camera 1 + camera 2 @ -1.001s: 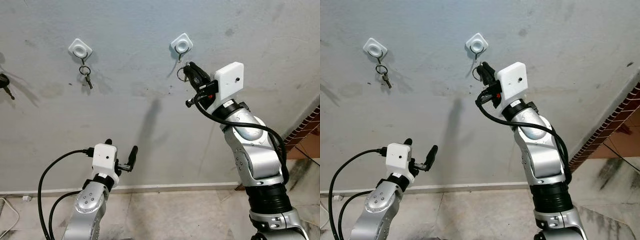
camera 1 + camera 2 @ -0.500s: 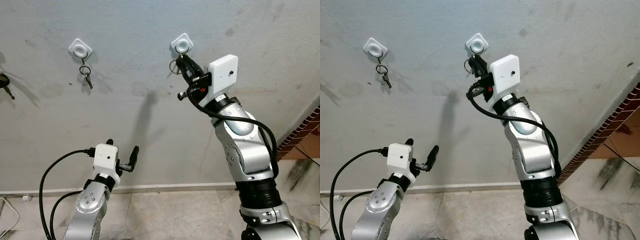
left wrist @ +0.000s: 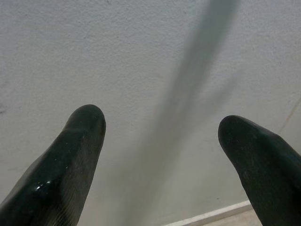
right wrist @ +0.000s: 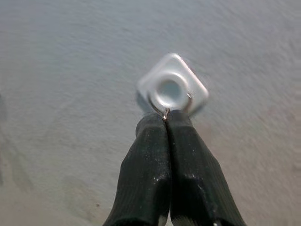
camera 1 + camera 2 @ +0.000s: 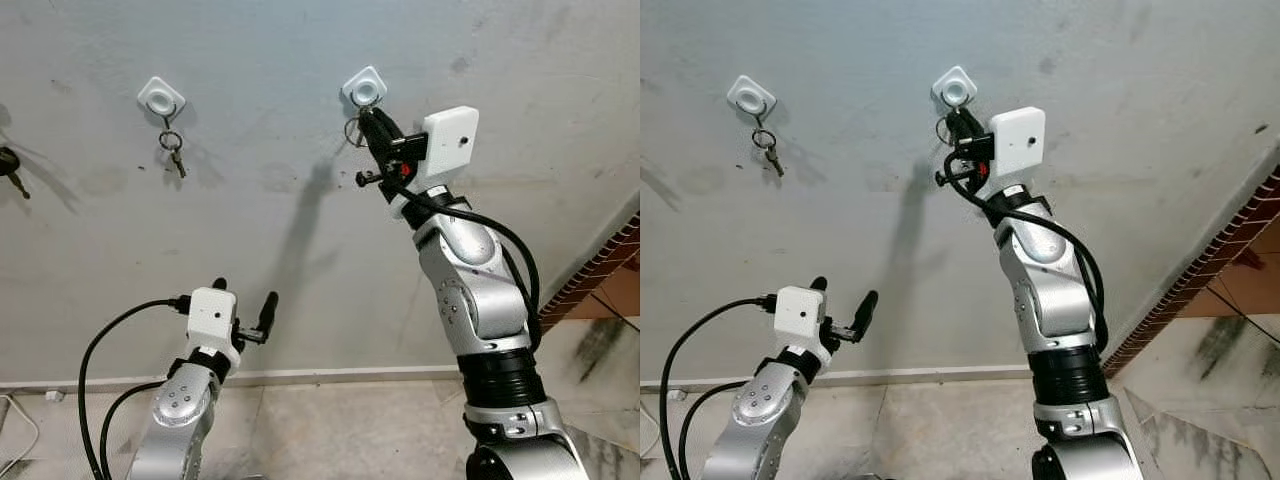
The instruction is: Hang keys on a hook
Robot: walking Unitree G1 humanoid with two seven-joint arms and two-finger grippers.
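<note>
Head cameras first: the right gripper is up at the wall, right under the white hook, its fingers pressed together on the key ring, which hangs just below the hook's base. Well off to the side of that hook sits a second white hook with another set of keys dangling from it. Far below the hook, the left gripper hovers near the skirting, fingers spread wide and holding nothing.

Left wrist camera: two black fingertips stand well apart against the bare grey wall, with a long shadow running between them.

Right wrist camera: the fingers are closed tight, pinching a small bit of metal by the hook's curved wire, slightly blurred.
</note>
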